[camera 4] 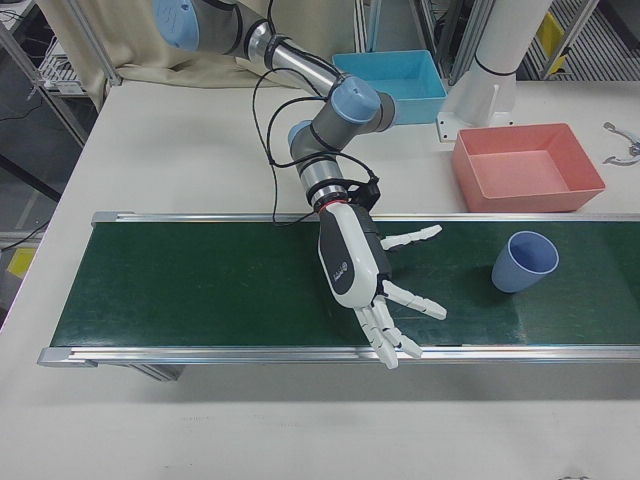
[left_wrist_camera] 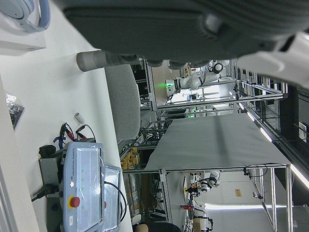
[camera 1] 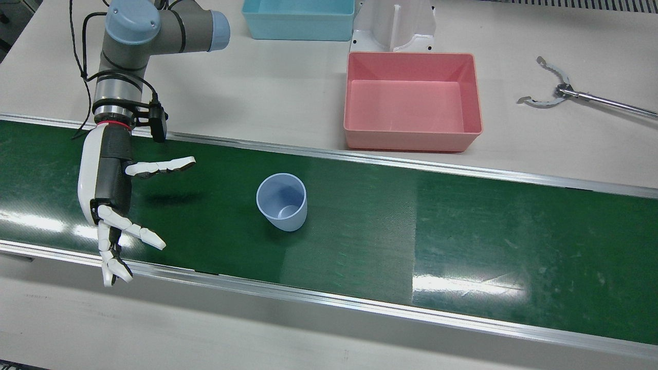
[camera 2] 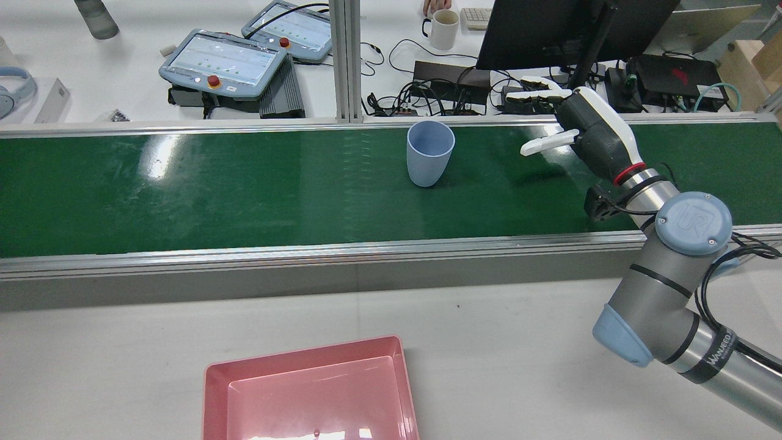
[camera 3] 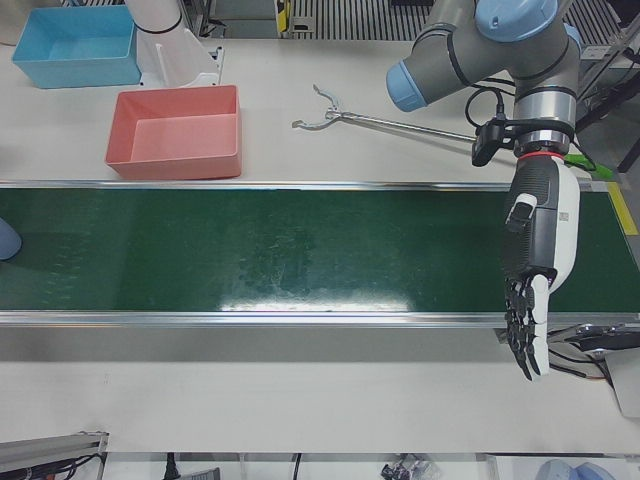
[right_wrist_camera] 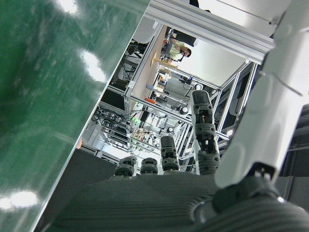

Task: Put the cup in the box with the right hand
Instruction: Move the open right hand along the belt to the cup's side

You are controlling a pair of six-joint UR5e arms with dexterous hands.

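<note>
Our right hand (camera 1: pixel 110 205) hovers over the green conveyor belt (camera 1: pixel 462 246) with fingers spread, holding nothing. The pale blue plastic cup (camera 1: pixel 282 201) stands upright on the belt, apart from the hand. Beyond the belt sits the empty pink rectangular plastic box (camera 1: pixel 411 100).

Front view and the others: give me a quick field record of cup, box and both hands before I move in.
cup: light blue cup, upright on the green belt, empty
box: pink box on the table beyond the belt, empty
right robot hand: open, over the belt, apart from the cup
left robot hand: open, at the far end of the belt, holding nothing
other: blue bin, grabber tool
</note>
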